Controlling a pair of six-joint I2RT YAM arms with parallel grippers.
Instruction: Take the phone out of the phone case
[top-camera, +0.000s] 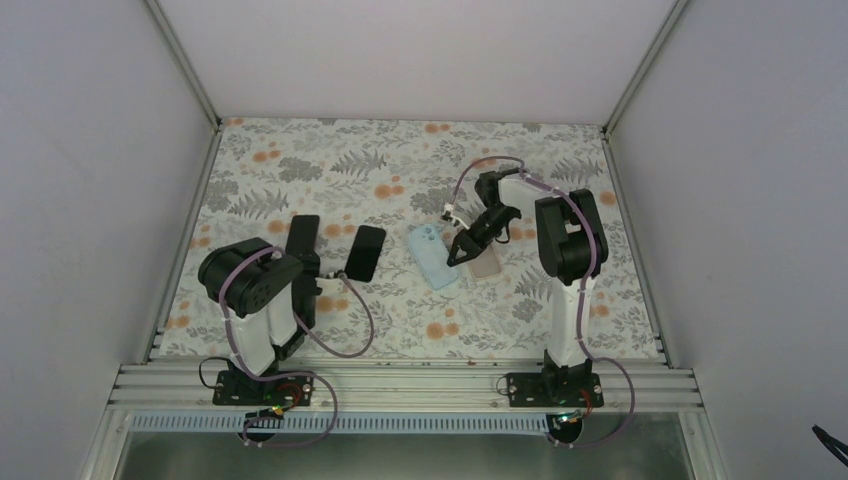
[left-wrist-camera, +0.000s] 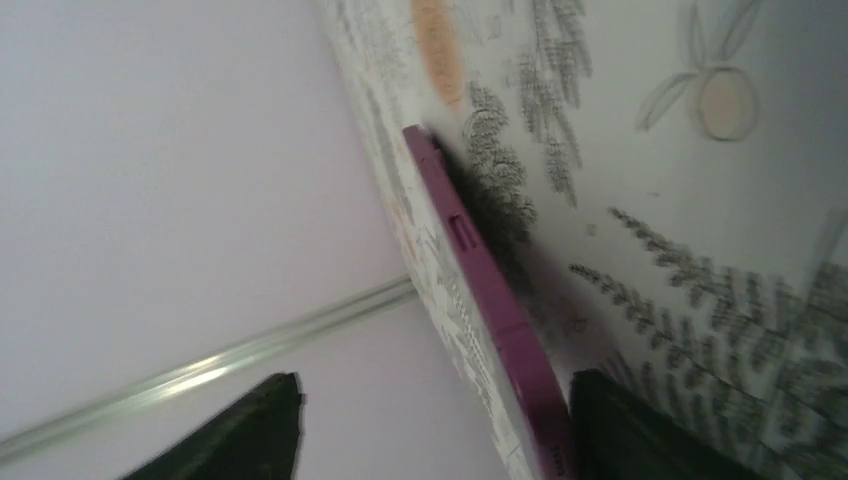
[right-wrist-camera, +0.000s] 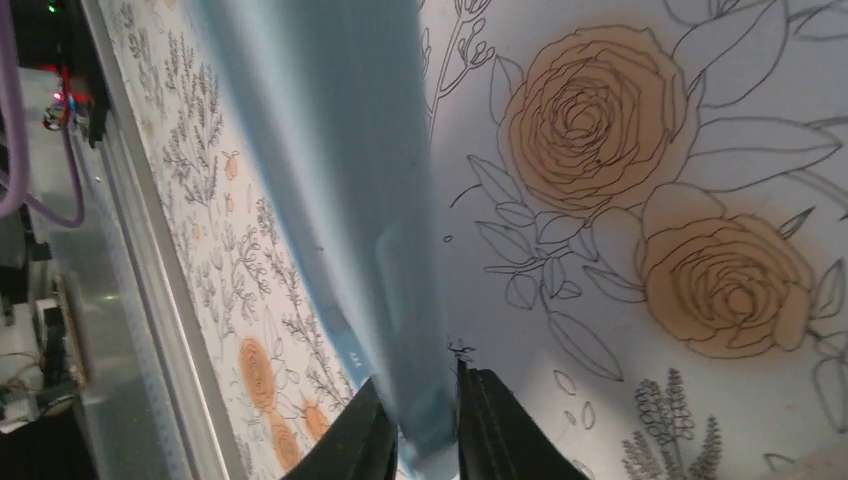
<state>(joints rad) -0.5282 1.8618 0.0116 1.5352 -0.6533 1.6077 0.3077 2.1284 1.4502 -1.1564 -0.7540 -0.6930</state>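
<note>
On the floral tabletop (top-camera: 300, 160) the phone (top-camera: 365, 252) sits at nine o'clock of the light blue phone case (top-camera: 432, 258), apart from it, so we judge extraction done. Our left end effector (top-camera: 339, 271) is spread, one finger against the phone. The right end effector (top-camera: 460, 250) is clamped on the case rim. Next, we release gently.

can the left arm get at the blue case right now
Probably not as things stand: the phone sits inside the open left claw, blocking it, and the right claw is shut on the blue case.
</note>
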